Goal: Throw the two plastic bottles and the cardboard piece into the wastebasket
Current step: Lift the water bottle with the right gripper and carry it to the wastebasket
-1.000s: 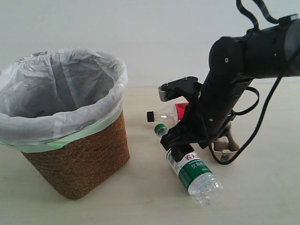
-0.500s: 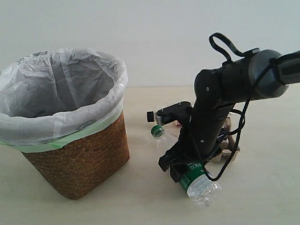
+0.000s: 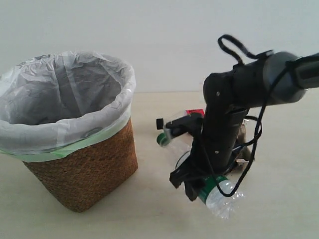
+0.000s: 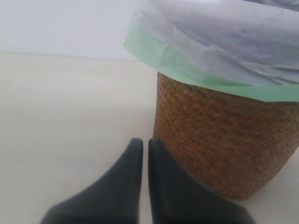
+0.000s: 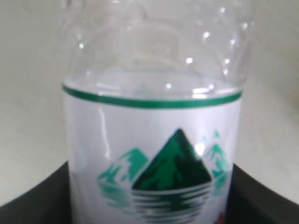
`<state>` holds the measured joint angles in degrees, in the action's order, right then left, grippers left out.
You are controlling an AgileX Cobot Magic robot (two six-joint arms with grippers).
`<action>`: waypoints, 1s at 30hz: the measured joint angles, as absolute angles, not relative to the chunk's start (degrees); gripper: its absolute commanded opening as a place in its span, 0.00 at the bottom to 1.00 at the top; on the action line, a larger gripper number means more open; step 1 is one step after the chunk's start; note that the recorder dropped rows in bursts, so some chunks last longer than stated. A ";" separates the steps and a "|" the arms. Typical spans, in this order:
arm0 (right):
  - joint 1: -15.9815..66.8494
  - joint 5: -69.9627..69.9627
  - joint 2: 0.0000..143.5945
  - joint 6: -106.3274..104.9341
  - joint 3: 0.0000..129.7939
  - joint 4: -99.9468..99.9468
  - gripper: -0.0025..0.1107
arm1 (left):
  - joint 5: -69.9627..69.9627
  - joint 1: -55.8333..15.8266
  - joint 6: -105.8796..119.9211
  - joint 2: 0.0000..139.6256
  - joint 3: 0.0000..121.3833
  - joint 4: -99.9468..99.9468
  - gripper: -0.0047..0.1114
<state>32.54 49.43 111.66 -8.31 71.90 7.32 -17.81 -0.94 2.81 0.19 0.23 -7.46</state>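
Note:
The wider clear bottle (image 3: 223, 195) with the green cap and green-white label lies on the table, cap end towards the wastebasket (image 3: 84, 169). My right gripper (image 3: 191, 185) reaches down over its middle. In the right wrist view the bottle (image 5: 154, 140) fills the space between both dark fingers of the right gripper (image 5: 149, 198), which is still part open around it. The slim bottle (image 3: 172, 119) with the black cap and red label lies just behind. The grey-brown cardboard piece (image 3: 243, 133) is mostly hidden behind the arm. My left gripper (image 4: 145, 142) is shut and empty beside the wastebasket (image 4: 224, 135).
The wicker wastebasket stands at the left, its white bag folded over the rim with a pale green edge (image 3: 75, 144). A black cable (image 3: 259, 134) loops off the right arm. Pale tabletop lies between the basket and the bottles.
The right arm has come down over the green-capped bottle. The bottle has shifted and turned a little, its cap now nearer the basket.

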 measured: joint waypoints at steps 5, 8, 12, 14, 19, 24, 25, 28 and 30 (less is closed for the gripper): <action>32.54 50.02 93.65 -4.09 71.90 5.22 0.02 | -17.81 -0.94 2.81 0.19 0.23 -7.46 0.07; 31.26 51.22 84.48 -0.96 71.90 2.19 0.02 | -17.81 -0.94 2.81 0.19 0.23 -7.46 0.07; 26.18 54.75 77.76 -1.04 71.63 1.15 0.02 | -17.81 -0.94 2.81 0.19 0.23 -7.46 0.07; 24.54 54.48 75.18 -1.43 69.76 0.92 0.02 | -17.81 -0.94 2.81 0.19 0.23 -7.46 0.07; 21.72 50.68 70.60 -1.78 62.31 0.92 0.02 | -17.81 -0.94 2.81 0.19 0.23 -7.46 0.07; 18.21 45.34 71.43 -1.88 57.53 0.92 0.02 | -17.81 -0.94 2.81 0.19 0.23 -7.46 0.07; 16.17 44.00 72.55 -1.88 57.53 1.02 0.02 | -17.81 -0.94 2.81 0.19 0.23 -7.46 0.07; 9.81 43.18 75.29 -1.64 57.53 0.97 0.02 | -17.81 -0.94 2.81 0.19 0.23 -7.46 0.07; 3.95 43.18 77.64 -1.29 57.53 0.00 0.02 | -17.81 -0.94 2.81 0.19 0.23 -7.46 0.07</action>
